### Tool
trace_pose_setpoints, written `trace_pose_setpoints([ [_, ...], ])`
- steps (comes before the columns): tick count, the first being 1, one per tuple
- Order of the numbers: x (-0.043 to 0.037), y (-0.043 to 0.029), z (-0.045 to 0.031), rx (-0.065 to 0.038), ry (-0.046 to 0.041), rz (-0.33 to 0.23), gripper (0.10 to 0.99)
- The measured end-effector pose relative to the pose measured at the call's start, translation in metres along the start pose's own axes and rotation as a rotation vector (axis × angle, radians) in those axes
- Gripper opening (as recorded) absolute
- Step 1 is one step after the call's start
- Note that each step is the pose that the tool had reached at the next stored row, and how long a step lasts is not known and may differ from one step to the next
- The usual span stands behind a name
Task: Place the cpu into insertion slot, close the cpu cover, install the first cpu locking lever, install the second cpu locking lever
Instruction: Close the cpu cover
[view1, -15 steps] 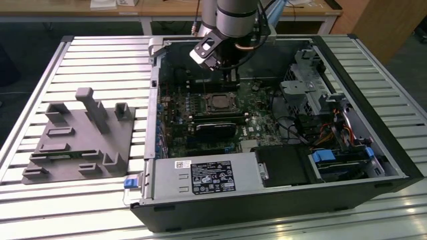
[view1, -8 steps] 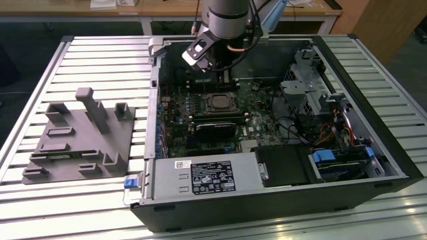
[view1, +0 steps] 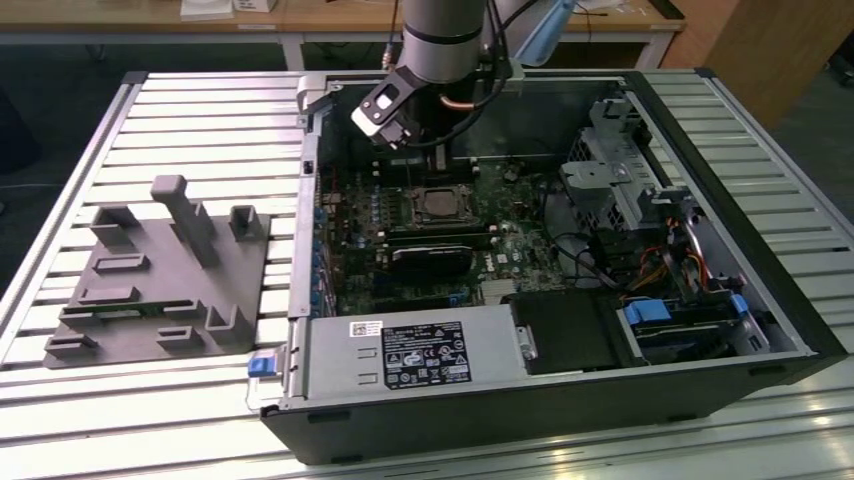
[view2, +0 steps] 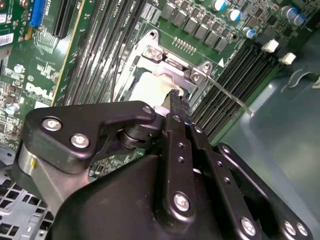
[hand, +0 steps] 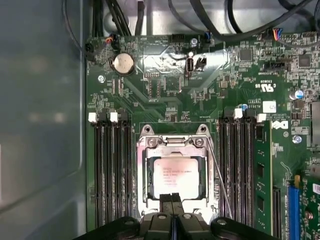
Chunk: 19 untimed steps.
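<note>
Gripper (hand: 172, 199) jaws stand pressed together in the first wrist view. The two black fingertips lie side by side with only a hairline seam between them, and they hold nothing. They hang at one edge of the cpu (hand: 177, 176); whether they touch it cannot be told.

The cpu lies flat in the slot (hand: 149, 177). Its pale top shows through the cut-out of the cover (hand: 172, 143), which lies down over it as a silvery frame on every side. A thin silvery lever (hand: 220, 175) runs slantwise along one side of the cover, between it and a bank of long black memory slots (hand: 240, 170). Its free end stands away from the frame, so it is not latched. Another bank of memory slots flanks the opposite side of the cover. All of this sits on the green board (hand: 165, 100).

In the second wrist view one fingertip (view2: 175, 105) stands over the cpu's pale face, near the cover's bolted end, with the lever slanting off beside it.

In the exterior view the arm (view1: 441, 40) reaches down into the open case (view1: 534, 410), which lies on a slatted table (view1: 200, 110). The gripper hangs above the board, close over the slot. A grey fixture (view1: 160, 270) stands on the table to the exterior view's left of the case, well apart from the gripper.
</note>
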<state>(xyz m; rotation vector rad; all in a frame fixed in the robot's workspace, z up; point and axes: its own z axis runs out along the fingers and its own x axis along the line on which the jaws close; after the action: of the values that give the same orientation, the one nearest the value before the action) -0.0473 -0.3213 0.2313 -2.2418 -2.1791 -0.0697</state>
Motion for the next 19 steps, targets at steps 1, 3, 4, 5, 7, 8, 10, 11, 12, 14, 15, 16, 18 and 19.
trace_pose_setpoints([
  [1, -0.0002, -0.0003, 0.0012, 0.000, 0.0000, 0.000, 0.106],
  [3, -0.0005, -0.0005, 0.0039, 0.000, 0.0000, 0.000, 0.106],
  [4, -0.0006, -0.0006, 0.0051, 0.000, 0.0000, 0.000, 0.106],
  [5, -0.0007, -0.0006, 0.0059, 0.000, 0.0000, -0.001, 0.106],
  [7, -0.0007, -0.0006, 0.0064, 0.001, 0.0001, -0.012, 0.106],
  [8, -0.0007, -0.0005, 0.0066, 0.001, 0.0005, -0.026, 0.106],
  [10, -0.0007, -0.0005, 0.0069, 0.002, 0.0010, -0.058, 0.106],
  [11, -0.0007, -0.0006, 0.0068, 0.003, 0.0010, -0.062, 0.106],
  [12, -0.0007, -0.0006, 0.0069, 0.003, 0.0011, -0.062, 0.106],
  [14, -0.0007, -0.0006, 0.0069, 0.003, 0.0012, -0.062, 0.106],
  [15, -0.0007, -0.0005, 0.0069, 0.003, 0.0012, -0.062, 0.106],
  [16, -0.0007, -0.0006, 0.0069, 0.003, 0.0012, -0.065, 0.106],
  [18, -0.0007, -0.0006, 0.0069, 0.003, 0.0015, -0.077, 0.106],
  [19, -0.0007, -0.0006, 0.0069, 0.004, 0.0017, -0.088, 0.106],
])
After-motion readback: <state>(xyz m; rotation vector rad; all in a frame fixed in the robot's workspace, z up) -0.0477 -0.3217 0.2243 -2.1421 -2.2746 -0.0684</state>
